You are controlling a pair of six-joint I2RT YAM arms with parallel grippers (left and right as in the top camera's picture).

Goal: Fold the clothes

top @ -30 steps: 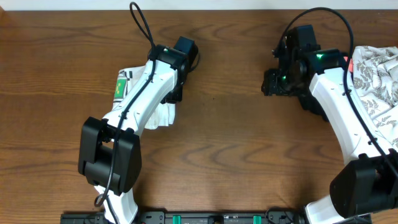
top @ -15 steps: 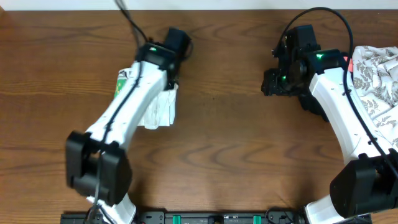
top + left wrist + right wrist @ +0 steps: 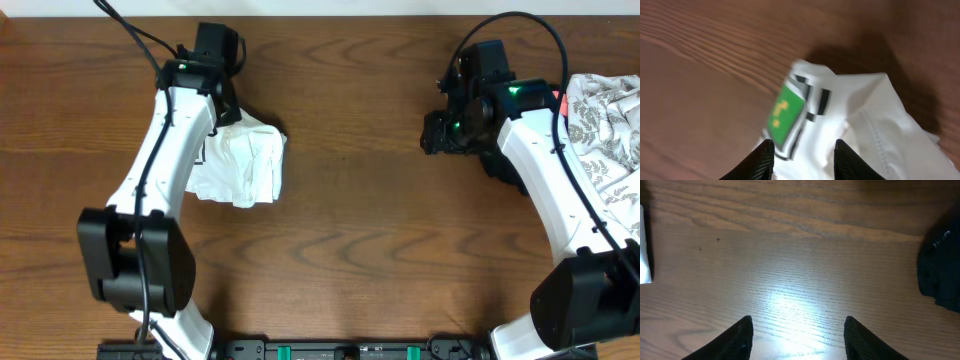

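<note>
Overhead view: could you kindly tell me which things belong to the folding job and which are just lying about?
Belongs to the job:
white T-shirt
left gripper

Just lying about:
patterned cloth at the right edge

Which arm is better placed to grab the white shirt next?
Left. The left gripper hangs right above the white T-shirt; the right gripper is open over bare table, far across.
</note>
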